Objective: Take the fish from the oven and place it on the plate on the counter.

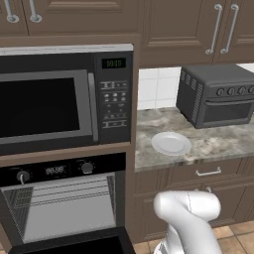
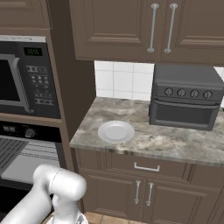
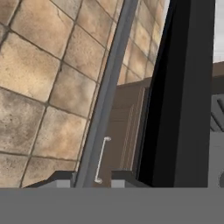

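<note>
The oven (image 1: 64, 208) stands with its black door (image 3: 183, 87) swung down, and its grey cavity and wire racks show below the knobs. No fish shows on the racks from here; it is hidden. In the hand view my gripper (image 3: 94, 178) sits low by the floor, its two dark tips close on either side of the door's long silver bar handle (image 3: 107, 87). The round white plate (image 1: 170, 143) (image 2: 116, 131) lies bare near the front left of the stone counter (image 1: 218, 141) (image 2: 175, 144).
A microwave (image 1: 49, 99) (image 2: 22, 78) sits above the oven. A dark toaster oven (image 1: 216, 94) (image 2: 186, 96) stands at the back of the counter, right of the plate. Brown drawers and cabinets run below the counter, over a tan tiled floor (image 3: 39, 65).
</note>
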